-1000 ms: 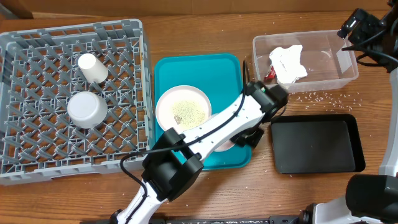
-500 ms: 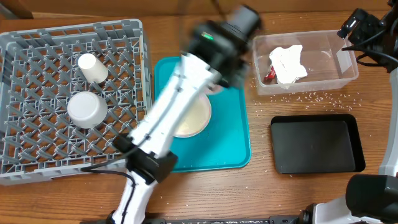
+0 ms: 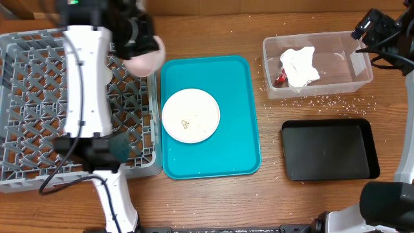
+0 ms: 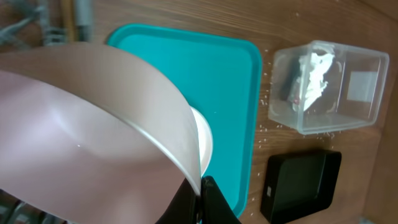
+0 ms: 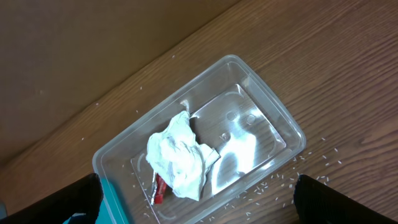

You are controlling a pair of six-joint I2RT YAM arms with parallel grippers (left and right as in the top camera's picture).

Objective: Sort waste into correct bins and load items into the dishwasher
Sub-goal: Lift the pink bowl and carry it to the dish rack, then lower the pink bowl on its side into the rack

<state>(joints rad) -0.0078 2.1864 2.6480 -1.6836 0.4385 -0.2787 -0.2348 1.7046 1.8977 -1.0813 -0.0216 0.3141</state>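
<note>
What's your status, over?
Left gripper shut on shallow bowl, over dish rack. Right gripper open by clear tub. Nothing seen blocking.

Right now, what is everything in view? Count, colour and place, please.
dish rack: one, grey, table's left
serving tray: one, teal, centre
dinner plate: one, white, on the serving tray
shallow bowl: one, light pink, held over the rack's right edge
plastic tub: one, clear, upper right
paper napkin: one, white, in the tub
wrapper: one, red, in the tub
rice grains: many, white, on the table by the tub
shallow tray: one, black, lower right
left gripper: shut on the bowl
right gripper: open, above the tub's right end
</note>
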